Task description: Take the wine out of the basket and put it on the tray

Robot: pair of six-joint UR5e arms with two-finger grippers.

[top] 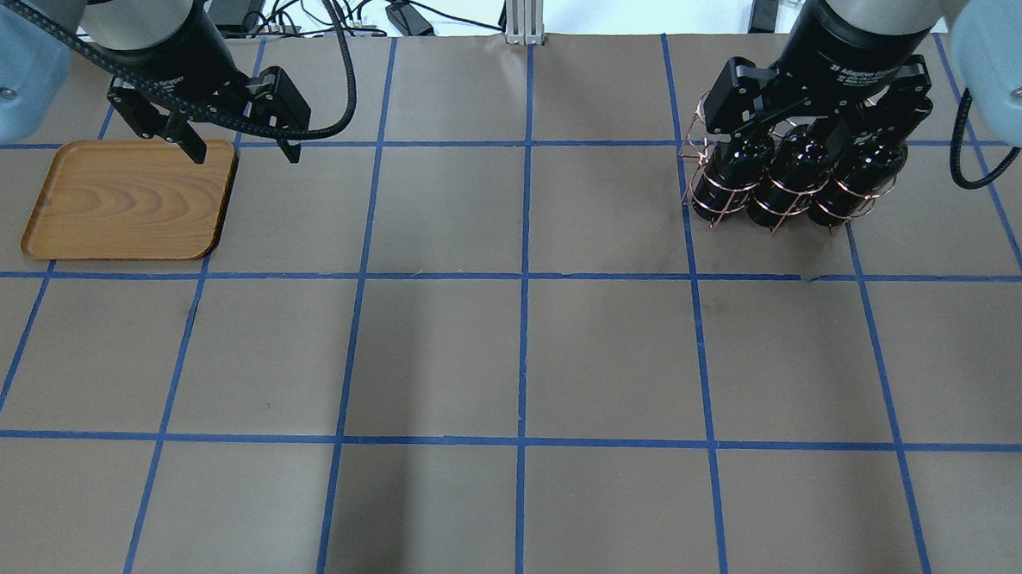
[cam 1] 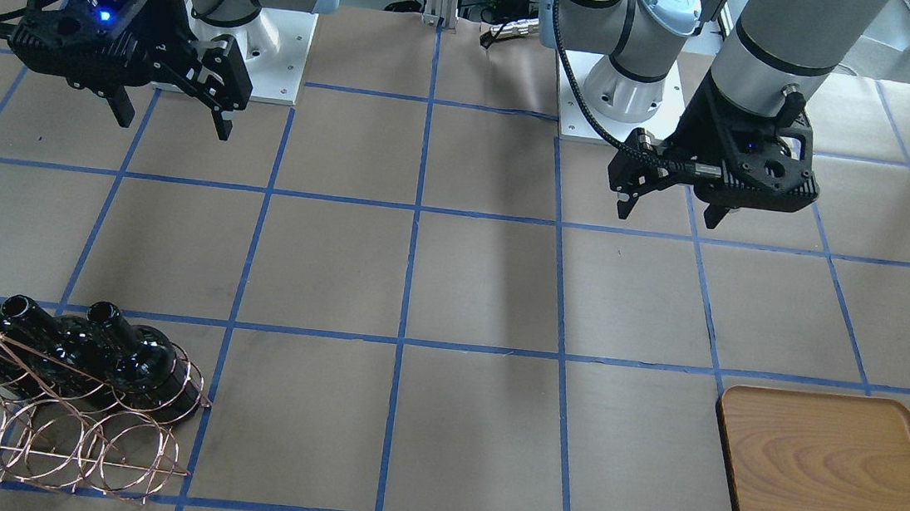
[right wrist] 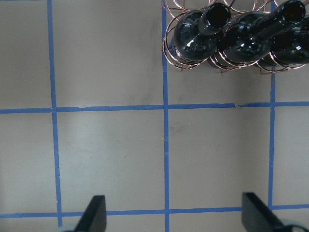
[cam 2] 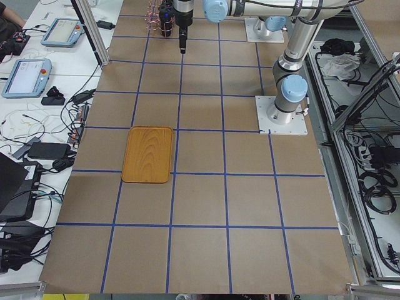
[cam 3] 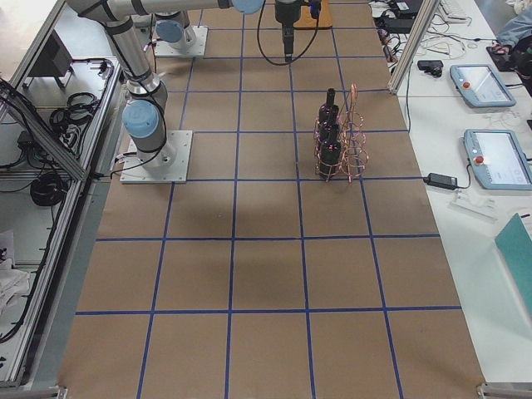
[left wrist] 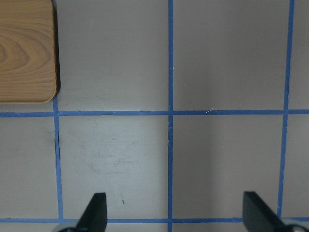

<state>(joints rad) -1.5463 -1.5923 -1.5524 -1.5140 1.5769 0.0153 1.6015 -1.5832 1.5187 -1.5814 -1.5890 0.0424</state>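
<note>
In the front-facing view nothing is gripped yet, so I judge that the first step, the reach for a bottle, is in hand. The right end effector (cam 1: 172, 121) hangs at upper left, fingers spread and empty. The left end effector (cam 1: 670, 215) hangs at upper right, also spread and empty. The three wine bottles (cam 1: 71, 338) sit in the copper wire basket (cam 1: 53, 438) at lower left. The wooden tray (cam 1: 831, 471) lies bare at lower right, well apart from them.

In the overhead view the right end effector covers the bottle tops at upper right, and the left one hangs beside the tray's corner at upper left.

The right side view shows the bottles upright in the loops.

In the left wrist view only a tray corner appears at upper left. In the right wrist view the open bottle mouths are at the upper right edge.

The next move probably calls for closing on one neck and lifting straight up, free of the wire.

The counter (cam 1: 485, 292) is covered with brown paper and a grid of blue tape lines (cam 1: 410, 285). In the left side view, teach pendants (cam 2: 25, 75) and cables lie on desks beside it.
</note>
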